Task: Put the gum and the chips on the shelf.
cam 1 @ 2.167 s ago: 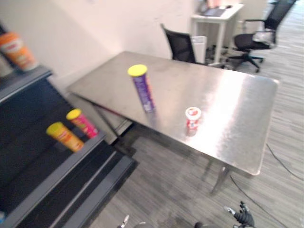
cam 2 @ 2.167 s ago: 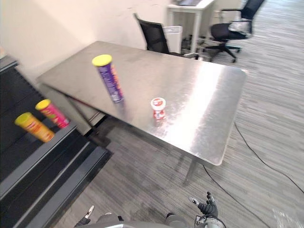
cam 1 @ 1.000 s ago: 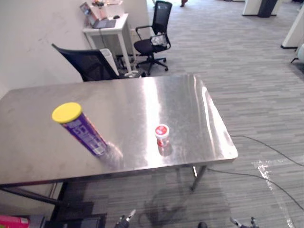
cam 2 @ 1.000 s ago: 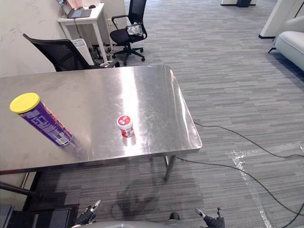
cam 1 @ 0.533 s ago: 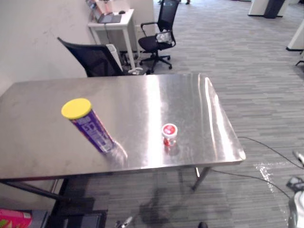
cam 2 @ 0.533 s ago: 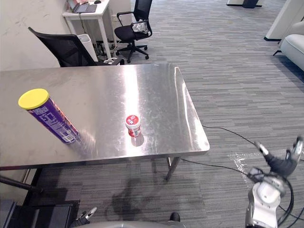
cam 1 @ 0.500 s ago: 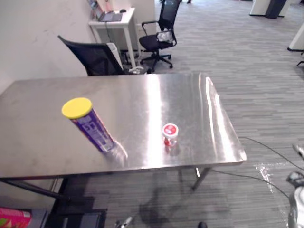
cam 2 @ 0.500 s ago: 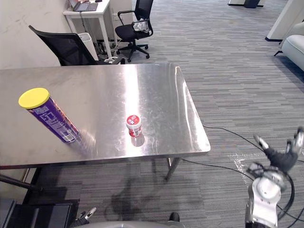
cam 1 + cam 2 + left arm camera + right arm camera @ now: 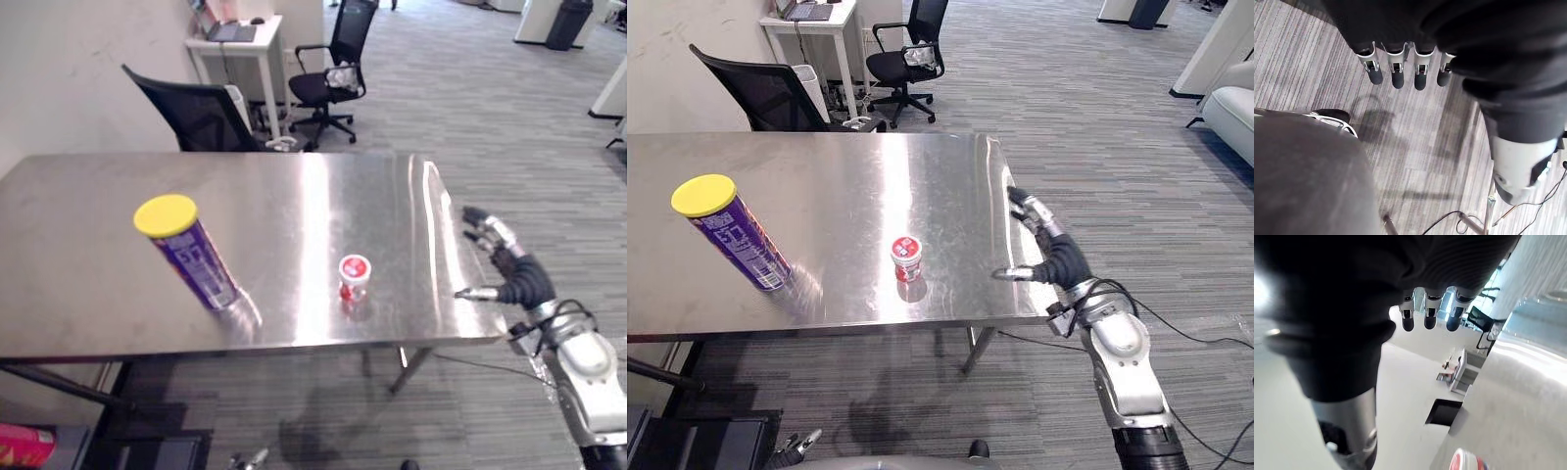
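Two things stand well apart on the steel table (image 9: pixel 78 304) in the left eye view. The purple chips tube (image 9: pixel 191 259) with its yellow lid is left of centre. The small red-and-white gum tub (image 9: pixel 354 276) sits near the middle of the frame, close to the table's front edge. At the right of the frame the right hand (image 9: pixel 511 272) hovers at the table's right edge. Its fingers are straight and spread, the thumb reaches toward the tabletop, and it holds nothing. A black chair (image 9: pixel 201 113) stands behind the table at the top, with a white desk (image 9: pixel 240 44) beyond it.

The right eye view gives the same layout, with the hand right of centre and the gum tub to its left, not touched.

In the right wrist view the right hand's fingers (image 9: pixel 1429 316) hang straight, side by side. Past them is what looks like the gum tub's red-and-white top on the shiny table.

In the left wrist view the left hand (image 9: pixel 1397 68) hangs over grey striped carpet (image 9: pixel 1415 142), fingers straight and empty.
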Available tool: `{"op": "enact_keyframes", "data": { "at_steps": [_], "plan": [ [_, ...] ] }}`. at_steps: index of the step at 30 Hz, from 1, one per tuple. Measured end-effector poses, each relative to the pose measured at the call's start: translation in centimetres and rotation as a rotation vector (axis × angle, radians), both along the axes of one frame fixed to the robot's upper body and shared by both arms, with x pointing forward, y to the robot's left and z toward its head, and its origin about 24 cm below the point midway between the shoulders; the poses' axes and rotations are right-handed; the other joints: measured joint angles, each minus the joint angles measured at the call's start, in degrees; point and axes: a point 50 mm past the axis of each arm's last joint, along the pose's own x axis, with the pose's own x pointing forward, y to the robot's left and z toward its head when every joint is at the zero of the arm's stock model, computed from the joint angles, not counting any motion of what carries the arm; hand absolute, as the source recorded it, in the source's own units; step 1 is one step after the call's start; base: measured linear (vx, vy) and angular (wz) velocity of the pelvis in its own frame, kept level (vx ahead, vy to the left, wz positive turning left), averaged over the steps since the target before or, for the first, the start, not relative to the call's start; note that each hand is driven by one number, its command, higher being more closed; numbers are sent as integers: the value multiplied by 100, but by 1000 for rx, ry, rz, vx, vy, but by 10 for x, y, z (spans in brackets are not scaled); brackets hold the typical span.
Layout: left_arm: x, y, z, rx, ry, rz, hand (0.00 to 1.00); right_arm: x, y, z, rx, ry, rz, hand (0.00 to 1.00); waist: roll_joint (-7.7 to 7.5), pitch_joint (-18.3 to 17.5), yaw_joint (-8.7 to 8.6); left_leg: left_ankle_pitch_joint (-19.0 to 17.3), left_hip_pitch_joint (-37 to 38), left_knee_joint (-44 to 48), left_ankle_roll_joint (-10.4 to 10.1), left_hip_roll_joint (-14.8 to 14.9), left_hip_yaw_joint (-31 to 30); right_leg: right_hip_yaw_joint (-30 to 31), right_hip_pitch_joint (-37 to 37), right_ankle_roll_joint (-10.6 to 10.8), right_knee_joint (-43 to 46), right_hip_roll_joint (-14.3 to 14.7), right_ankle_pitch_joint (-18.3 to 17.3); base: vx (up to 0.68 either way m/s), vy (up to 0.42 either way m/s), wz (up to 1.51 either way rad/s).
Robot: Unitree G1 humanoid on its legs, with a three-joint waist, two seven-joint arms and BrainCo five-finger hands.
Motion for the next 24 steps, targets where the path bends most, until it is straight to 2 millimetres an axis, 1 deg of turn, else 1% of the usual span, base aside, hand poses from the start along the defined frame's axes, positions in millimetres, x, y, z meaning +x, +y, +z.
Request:
{"op": "enact_keyframes", "data": {
  "at_steps": [4, 7, 14, 16, 24],
  "plan": [
    [0, -1, 0, -1, 3, -13, 0, 1, 13, -12, -15, 69, 78, 0, 29, -15, 8, 5, -51, 37, 5, 1, -86, -92, 16, 0, -4, -3, 1, -24, -13, 9],
    [-1, -2, -1, -1, 16, -28, 0, 3, 18, -18, -17, 99, 102, 0, 67, -40, 13, 8, -52, 38, 7, -4, -162, -165, 77, 0, -26, -2, 1, -1, -11, 13],
    [-1, -4, -3, -3, 40, -40, 0, 12, 17, -39, -29, 192, 80, 0, 111, -62, 123, 23, -52, 37, 25, -8, -194, -192, 101, -1, -34, 0, 1, -2, -2, 1],
    [-1, -4, -3, -4, 42, -43, 0, 15, 15, -43, -30, 210, 71, 0, 112, -62, 130, 39, -52, 31, 38, -15, -230, -222, 120, -1, -34, -4, 1, -24, -7, 9],
    [1, -3, -4, -6, 60, -65, 0, 33, 20, -59, -74, 265, 51, 0, 120, -60, 150, 227, -43, -166, 54, -48, -438, -406, 171, -4, -42, -6, 4, -32, -14, 13]
  ]
}}
